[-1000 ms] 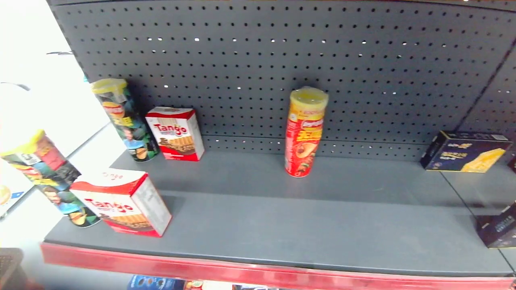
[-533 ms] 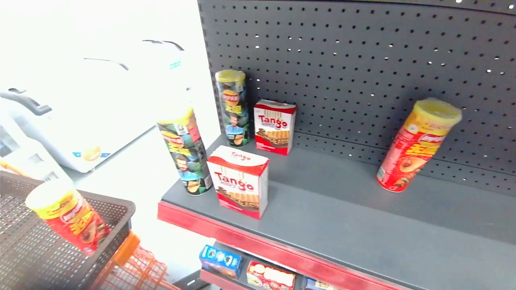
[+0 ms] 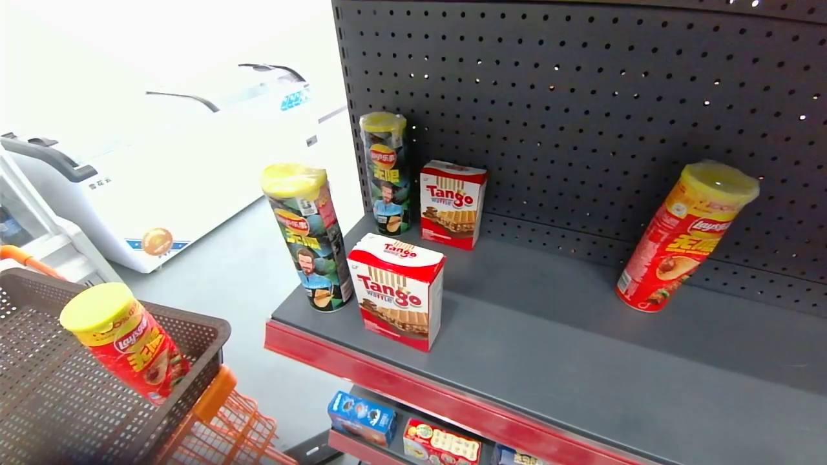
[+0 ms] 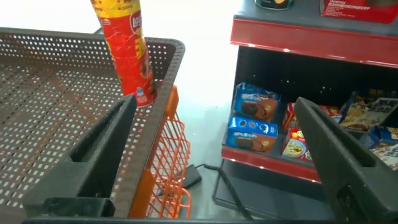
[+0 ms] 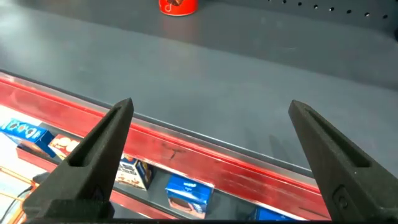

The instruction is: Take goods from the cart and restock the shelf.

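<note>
Hanging wide apart with nothing between the fingers, my left gripper (image 4: pixel 214 106) sits low beside the cart, over the gap between the basket (image 4: pixel 56 93) and the lower shelf (image 4: pixel 273 165). One finger lies in line with the basket's rim, the other in line with the red packets (image 4: pixel 252 121) stacked on that lower shelf. Past the rim, the red can (image 4: pixel 127 53) stands on end inside the basket, in the corner nearest the shelving, and neither of my hands touches it.

My right gripper (image 5: pixel 211 106) is just as spread and just as empty. It hovers in front of the red edge strip (image 5: pixel 186 146) of the grey shelf (image 5: pixel 236 68). Well beyond it, at the back of that shelf, stands a second red can (image 5: pixel 177 6).

From my head, the second red can is close to the pegboard (image 3: pixel 581 97), apart from the other goods. At the shelf's left end there are two rows. A dark can (image 3: pixel 307 239) and a wafer box (image 3: pixel 397 294) stand side by side at the front. Another dark can (image 3: pixel 386 174) and another wafer box (image 3: pixel 452 203) stand behind them, against the pegboard. The basket rides on an orange frame (image 3: pixel 219 426), just beside the shelf's left corner. A white chest freezer (image 3: pixel 161 187) stands on the floor behind the cart.
</note>
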### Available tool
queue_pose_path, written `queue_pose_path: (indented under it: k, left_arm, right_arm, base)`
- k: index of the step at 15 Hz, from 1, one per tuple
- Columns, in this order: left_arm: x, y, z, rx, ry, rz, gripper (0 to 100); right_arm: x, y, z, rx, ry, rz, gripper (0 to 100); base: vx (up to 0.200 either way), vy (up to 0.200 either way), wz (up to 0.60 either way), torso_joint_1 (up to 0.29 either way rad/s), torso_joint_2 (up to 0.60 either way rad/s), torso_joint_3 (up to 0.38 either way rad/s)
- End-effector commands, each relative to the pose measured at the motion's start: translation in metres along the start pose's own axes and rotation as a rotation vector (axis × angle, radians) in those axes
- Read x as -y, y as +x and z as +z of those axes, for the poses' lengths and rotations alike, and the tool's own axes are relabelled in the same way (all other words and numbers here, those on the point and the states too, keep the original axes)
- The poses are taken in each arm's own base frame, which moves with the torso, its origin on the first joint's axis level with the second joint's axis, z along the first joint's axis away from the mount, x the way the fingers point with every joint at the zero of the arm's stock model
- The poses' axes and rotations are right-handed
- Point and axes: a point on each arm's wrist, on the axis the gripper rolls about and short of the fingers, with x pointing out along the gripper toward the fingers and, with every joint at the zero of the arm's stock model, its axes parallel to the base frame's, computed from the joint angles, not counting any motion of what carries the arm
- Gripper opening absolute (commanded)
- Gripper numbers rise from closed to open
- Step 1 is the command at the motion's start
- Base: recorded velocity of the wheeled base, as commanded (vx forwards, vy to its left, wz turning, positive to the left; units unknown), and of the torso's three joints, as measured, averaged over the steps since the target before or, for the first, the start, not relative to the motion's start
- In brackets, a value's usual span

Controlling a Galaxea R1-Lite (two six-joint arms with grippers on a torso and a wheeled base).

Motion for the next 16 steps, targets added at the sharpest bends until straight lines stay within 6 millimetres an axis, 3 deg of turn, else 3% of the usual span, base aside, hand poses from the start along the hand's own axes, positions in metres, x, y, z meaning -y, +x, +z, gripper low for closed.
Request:
queue_pose_path:
  k: [1, 3, 4, 7, 10, 13, 16]
  left_arm:
    - [0.000, 0.000, 0.000, 0.000, -0.001, -0.002, 100]
    - [0.000, -0.003, 0.009, 0.029, 0.005, 0.011, 100]
    - [-0.001, -0.010, 0.038, 0.079, 0.028, 0.039, 100]
    - [-0.007, 0.012, 0.100, -0.108, 0.027, 0.217, 100]
    - [-0.010, 0.038, 0.108, -0.224, 0.013, 0.231, 100]
    - [-0.021, 0.083, 0.108, -0.350, -0.062, 0.312, 100]
    - [-0.032, 0.116, 0.094, -0.366, -0.082, 0.256, 100]
  right_arm:
    - [0.000, 0.000, 0.000, 0.000, -0.001, 0.000, 100]
    - [0.000, 0.000, 0.000, 0.000, 0.001, 0.000, 100]
    - [0.000, 0.000, 0.000, 0.000, 0.001, 0.000, 100]
    - [0.000, 0.000, 0.000, 0.000, 0.001, 0.000, 100]
    - [0.000, 0.000, 0.000, 0.000, 0.001, 0.000, 100]
    - [0.000, 0.000, 0.000, 0.000, 0.001, 0.000, 100]
    - [0.000, 0.000, 0.000, 0.000, 0.001, 0.000, 100]
  base:
    - [0.000, 0.000, 0.00, 0.000, 0.00, 0.000]
    - [0.000, 0.000, 0.00, 0.000, 0.00, 0.000]
    - [0.000, 0.000, 0.00, 0.000, 0.00, 0.000]
    - [0.000, 0.000, 0.00, 0.000, 0.00, 0.000]
    - [0.000, 0.000, 0.00, 0.000, 0.00, 0.000]
    - [0.000, 0.000, 0.00, 0.000, 0.00, 0.000]
    - [0.000, 0.000, 0.00, 0.000, 0.00, 0.000]
